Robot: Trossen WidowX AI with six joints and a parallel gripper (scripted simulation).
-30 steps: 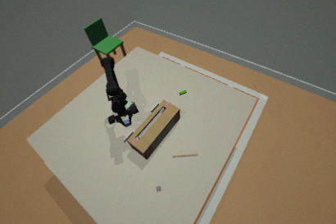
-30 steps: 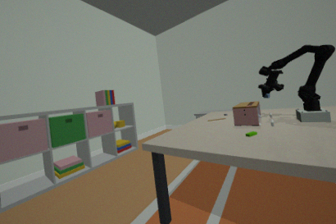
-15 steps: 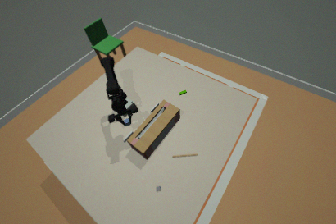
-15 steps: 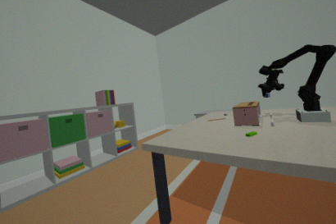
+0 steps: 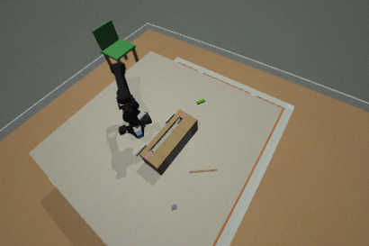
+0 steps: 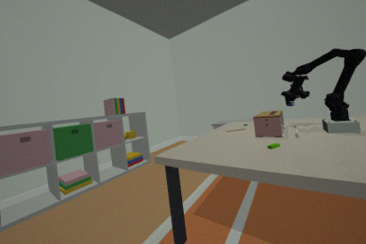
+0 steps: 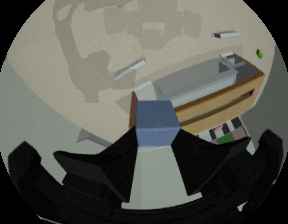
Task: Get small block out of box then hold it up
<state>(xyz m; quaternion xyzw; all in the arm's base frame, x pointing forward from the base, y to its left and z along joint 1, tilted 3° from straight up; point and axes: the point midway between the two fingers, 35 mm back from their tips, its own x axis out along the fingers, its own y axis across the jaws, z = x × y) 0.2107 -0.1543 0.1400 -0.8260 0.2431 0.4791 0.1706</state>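
The small blue block (image 5: 139, 133) (image 6: 291, 104) (image 7: 156, 114) is between the fingertips of my gripper (image 5: 139, 132) (image 6: 292, 101) (image 7: 152, 128), which is shut on it. The block is raised in the air, above the height of the box top in the exterior view. The box (image 5: 173, 141) (image 6: 269, 126) (image 7: 207, 104) stands upright on the table (image 5: 90, 126) (image 6: 214, 156) (image 7: 30, 55), with a wooden top and pinkish ends. The gripper is beside the box, on its robot-base side, and does not appear to touch it.
Two pale bars (image 5: 169, 118) (image 5: 141, 150) (image 7: 130, 69) (image 7: 226, 35) lie near the box front. A green block (image 5: 201, 101) (image 6: 273, 146) (image 7: 260, 53), a thin wooden stick (image 5: 203, 171) (image 6: 236, 130) and a small grey piece (image 5: 174, 207) lie on the table.
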